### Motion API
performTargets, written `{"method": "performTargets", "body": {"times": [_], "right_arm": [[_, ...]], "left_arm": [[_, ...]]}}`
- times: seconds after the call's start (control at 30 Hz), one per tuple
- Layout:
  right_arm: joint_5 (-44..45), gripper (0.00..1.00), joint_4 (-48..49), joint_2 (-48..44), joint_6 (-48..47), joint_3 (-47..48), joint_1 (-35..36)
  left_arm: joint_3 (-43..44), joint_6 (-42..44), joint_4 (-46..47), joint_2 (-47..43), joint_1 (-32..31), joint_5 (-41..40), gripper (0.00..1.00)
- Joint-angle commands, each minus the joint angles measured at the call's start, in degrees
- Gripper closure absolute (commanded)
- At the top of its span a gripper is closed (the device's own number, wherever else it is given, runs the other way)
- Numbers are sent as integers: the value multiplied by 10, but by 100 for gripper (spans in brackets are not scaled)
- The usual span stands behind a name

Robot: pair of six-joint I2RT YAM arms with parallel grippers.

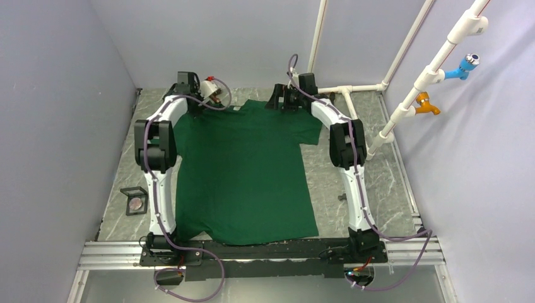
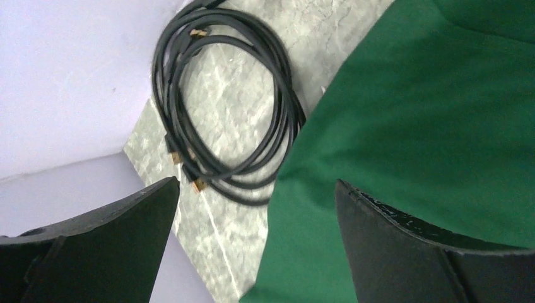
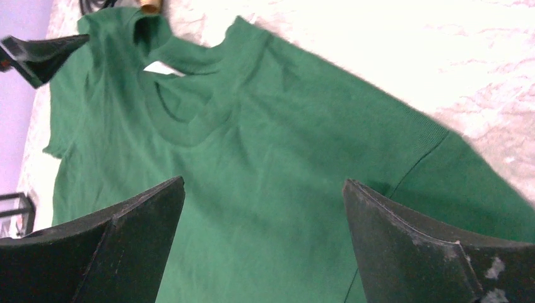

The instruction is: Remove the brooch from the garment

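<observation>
garment: dark green T-shirt (image 1: 246, 177) lies flat on the marbled table (image 1: 391, 189), collar at the far end, hem near the arm bases.
brooch: small round pinkish disc (image 1: 135, 203) sits inside a black square holder (image 1: 131, 190) on the table. It is left of the shirt, off the fabric, just beside the left arm's lower link.
left gripper (image 2: 257, 189): jaws spread wide, nothing between them. It hangs over the shirt's far-left shoulder edge.
right gripper (image 3: 264, 183): jaws spread wide, empty. It is above the far-right shoulder and looks across the collar.
in the way: left arm (image 1: 154, 151) runs between holder and shirt and overlaps the shirt's left edge. Right arm (image 1: 347, 145) runs along the right sleeve side.
nearby: coil of black cable (image 2: 285, 101) on the table at the far-left corner, right against the shirt's edge. White PVC pipes (image 1: 404, 110) at right carry a blue fitting (image 1: 467, 64) and an orange fitting (image 1: 426, 102).
label: small pale tag (image 3: 163, 68) inside the collar, writing too small to read.
</observation>
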Motion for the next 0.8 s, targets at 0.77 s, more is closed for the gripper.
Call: {"method": "performTargets", "body": {"times": [0.77], "right_arm": [[62, 0, -194, -721, -269, -583, -81]], "left_arm": [[-396, -265, -295, -675, 271, 428, 1]]}}
